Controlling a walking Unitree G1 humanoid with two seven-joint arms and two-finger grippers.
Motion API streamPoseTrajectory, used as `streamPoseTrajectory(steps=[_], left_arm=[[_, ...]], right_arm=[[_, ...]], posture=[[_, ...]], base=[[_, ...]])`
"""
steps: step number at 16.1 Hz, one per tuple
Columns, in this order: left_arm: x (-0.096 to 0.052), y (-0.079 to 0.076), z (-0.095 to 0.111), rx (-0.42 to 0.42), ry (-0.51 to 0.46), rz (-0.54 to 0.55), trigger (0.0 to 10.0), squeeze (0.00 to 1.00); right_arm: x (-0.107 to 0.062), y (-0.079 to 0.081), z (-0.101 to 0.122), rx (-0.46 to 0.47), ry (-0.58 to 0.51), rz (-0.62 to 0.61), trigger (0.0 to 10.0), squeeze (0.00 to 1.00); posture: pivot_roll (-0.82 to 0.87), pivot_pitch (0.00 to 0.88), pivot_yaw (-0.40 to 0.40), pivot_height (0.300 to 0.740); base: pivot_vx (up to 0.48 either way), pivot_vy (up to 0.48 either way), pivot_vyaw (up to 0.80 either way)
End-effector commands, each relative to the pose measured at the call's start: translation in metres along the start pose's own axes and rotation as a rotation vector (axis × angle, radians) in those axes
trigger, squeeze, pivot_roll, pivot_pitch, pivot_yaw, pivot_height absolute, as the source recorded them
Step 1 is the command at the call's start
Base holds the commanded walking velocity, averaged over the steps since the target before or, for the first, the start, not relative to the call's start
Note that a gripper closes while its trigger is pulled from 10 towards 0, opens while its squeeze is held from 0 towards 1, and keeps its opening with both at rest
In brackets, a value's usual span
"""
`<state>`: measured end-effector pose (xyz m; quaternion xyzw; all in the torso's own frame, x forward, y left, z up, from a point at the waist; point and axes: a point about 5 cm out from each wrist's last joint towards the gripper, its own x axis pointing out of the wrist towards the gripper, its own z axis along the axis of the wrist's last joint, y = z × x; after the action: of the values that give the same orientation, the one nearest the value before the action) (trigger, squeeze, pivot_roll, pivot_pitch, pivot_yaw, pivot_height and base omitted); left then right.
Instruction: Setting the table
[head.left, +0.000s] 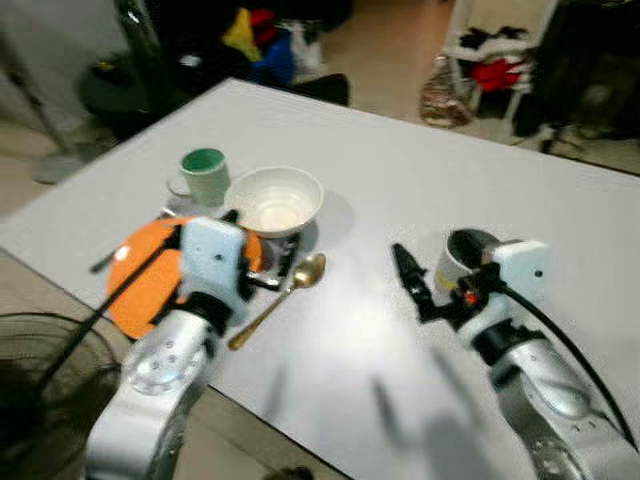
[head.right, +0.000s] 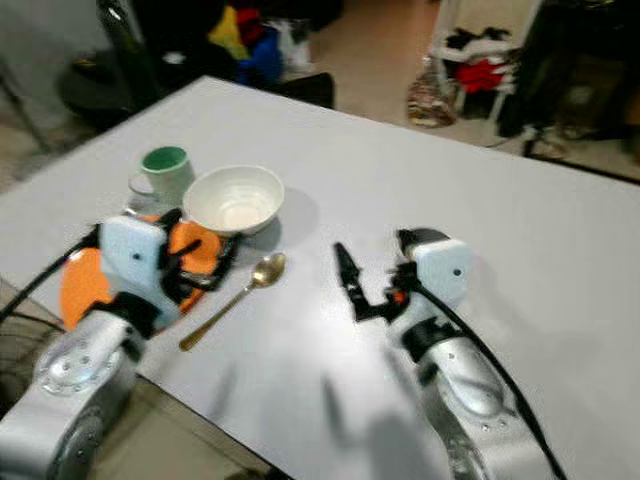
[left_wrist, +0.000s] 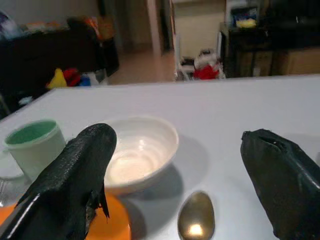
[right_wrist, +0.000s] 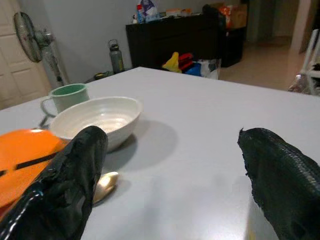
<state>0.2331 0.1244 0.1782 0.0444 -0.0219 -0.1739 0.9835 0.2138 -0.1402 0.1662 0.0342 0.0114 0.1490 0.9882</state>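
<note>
On the grey table (head.left: 400, 170) a white bowl (head.left: 274, 200) stands by a green mug (head.left: 205, 175), with an orange plate (head.left: 140, 290) in front of them. A gold spoon (head.left: 285, 290) lies right of the plate, its bowl end toward the white bowl. My left gripper (head.left: 255, 255) hovers over the plate's right edge, open, with bowl (left_wrist: 140, 150) and spoon (left_wrist: 196, 220) ahead between its fingers (left_wrist: 75, 170). My right gripper (head.left: 430, 280) is open and empty over bare table, facing the bowl (right_wrist: 97, 117). A white cup (head.left: 465, 250) stands close beside its wrist.
A black floor fan (head.left: 40, 380) stands below the table's near left edge. Coloured clutter (head.left: 260, 40) lies on the floor beyond the far edge, and a white rack with clothes (head.left: 495, 60) stands at the back right. My arm's black cable (head.left: 130, 280) crosses the plate.
</note>
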Motion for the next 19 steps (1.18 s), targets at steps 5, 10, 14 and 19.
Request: streamPoseTrajectory(steps=[5, 10, 14, 19], left_arm=[[0.004, 0.010, 0.005, -0.004, -0.032, 0.053, 10.0, 0.00], [0.002, 0.016, 0.005, 0.011, -0.031, 0.101, 10.0, 0.00], [-0.004, 0.021, 0.001, 0.029, 0.003, 0.148, 10.0, 0.00], [-0.002, 0.028, 0.000, 0.031, 0.008, 0.177, 10.0, 0.00]], right_arm=[[0.005, 0.011, 0.012, -0.044, -0.042, 0.063, 10.0, 1.00], [0.012, 0.007, 0.014, -0.050, -0.047, 0.041, 10.0, 1.00], [0.016, 0.009, 0.011, 0.027, -0.042, 0.054, 10.0, 1.00], [0.024, 0.011, 0.002, 0.056, -0.003, 0.053, 10.0, 1.00]], posture=[[0.07, 0.000, 0.028, 0.740], [0.10, 0.000, 0.008, 0.740], [0.12, 0.000, -0.001, 0.740], [0.13, 0.000, -0.003, 0.740]], base=[[0.000, 0.000, 0.80], [0.000, 0.000, 0.80], [0.000, 0.000, 0.80], [0.000, 0.186, 0.80]])
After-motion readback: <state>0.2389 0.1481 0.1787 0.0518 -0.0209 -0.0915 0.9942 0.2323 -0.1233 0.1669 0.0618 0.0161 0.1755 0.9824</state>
